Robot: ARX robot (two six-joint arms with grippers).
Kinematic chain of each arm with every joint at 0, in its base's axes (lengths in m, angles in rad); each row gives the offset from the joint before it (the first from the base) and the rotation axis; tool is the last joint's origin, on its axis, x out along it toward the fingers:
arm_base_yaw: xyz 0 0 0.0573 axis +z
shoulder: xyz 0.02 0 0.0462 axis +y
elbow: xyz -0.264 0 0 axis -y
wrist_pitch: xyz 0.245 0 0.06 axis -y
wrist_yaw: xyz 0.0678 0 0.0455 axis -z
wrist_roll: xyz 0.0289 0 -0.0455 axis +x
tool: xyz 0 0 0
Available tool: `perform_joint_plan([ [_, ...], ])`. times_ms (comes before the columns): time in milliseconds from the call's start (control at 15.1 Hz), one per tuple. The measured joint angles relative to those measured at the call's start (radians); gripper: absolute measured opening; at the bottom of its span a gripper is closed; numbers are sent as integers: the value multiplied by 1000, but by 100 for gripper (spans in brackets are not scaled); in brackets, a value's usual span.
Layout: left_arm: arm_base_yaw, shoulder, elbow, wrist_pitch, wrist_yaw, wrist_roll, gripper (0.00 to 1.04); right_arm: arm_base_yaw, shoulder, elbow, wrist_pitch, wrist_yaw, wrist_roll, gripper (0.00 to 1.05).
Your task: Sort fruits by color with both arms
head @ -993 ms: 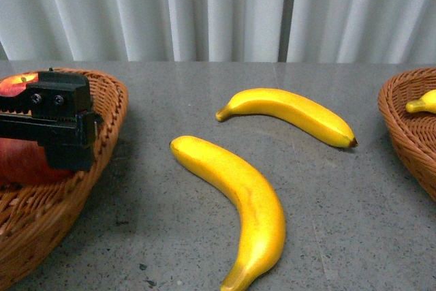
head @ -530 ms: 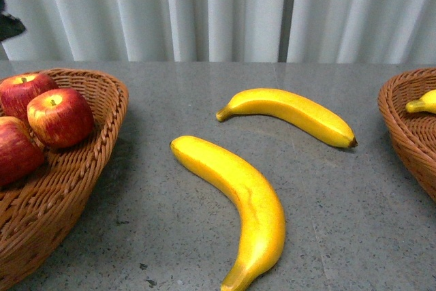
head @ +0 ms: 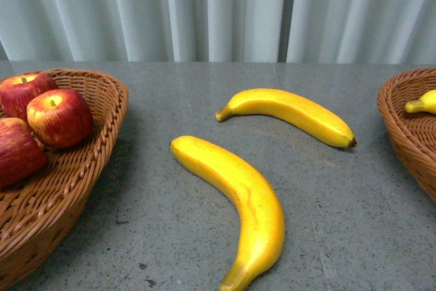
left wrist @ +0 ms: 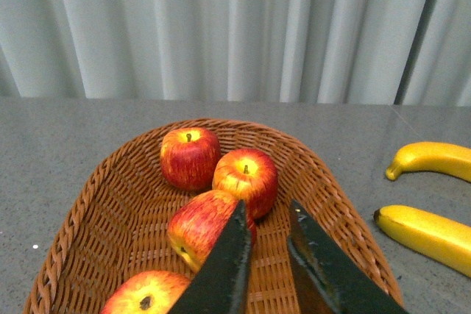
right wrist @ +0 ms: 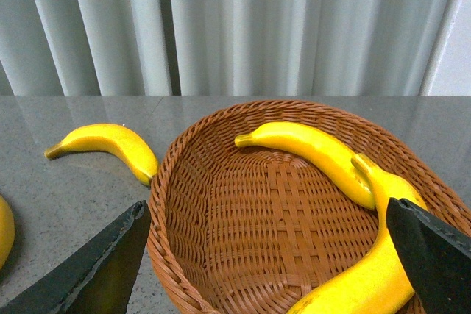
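Two yellow bananas lie on the grey table in the front view: a near one (head: 238,199) and a far one (head: 293,114). Red apples (head: 60,117) sit in the left wicker basket (head: 95,161). In the left wrist view several apples (left wrist: 245,174) lie in that basket (left wrist: 88,226); my left gripper (left wrist: 266,215) is open and empty above them. In the right wrist view my right gripper (right wrist: 268,215) is open wide above the right basket (right wrist: 250,233), which holds two bananas (right wrist: 316,154). Neither gripper shows in the front view.
A grey curtain hangs behind the table. The right basket (head: 409,127) stands at the table's right edge with a banana tip (head: 424,103) showing. The left basket stands at the left edge.
My left gripper, over the left basket one second ago, rose up and left the front view. An apple it hid now shows resting in the basket. The bananas have not moved.
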Motion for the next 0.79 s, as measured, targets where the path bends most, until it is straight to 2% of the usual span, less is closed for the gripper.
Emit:
perform_joint_plan([
  [66, 19, -20, -11, -7, 17, 0, 7, 0, 0, 0, 0, 0, 0, 98],
  [132, 42, -48, -23, -19, 39, 0, 2, 0, 0, 0, 0, 0, 0, 98],
  [265, 71, -85, -43, -38, 69, 0, 1, 0, 0, 0, 0, 0, 0, 98],
  [397, 171, -124, -59, -59, 179, 1, 1, 0, 0, 0, 0, 0, 0, 98],
  [464, 201, -138, -64, -72, 175, 0, 1, 0, 0, 0, 0, 0, 0, 98],
  [795, 192, -238, -110, -114, 195, 0, 1, 0, 0, 0, 0, 0, 0, 98],
])
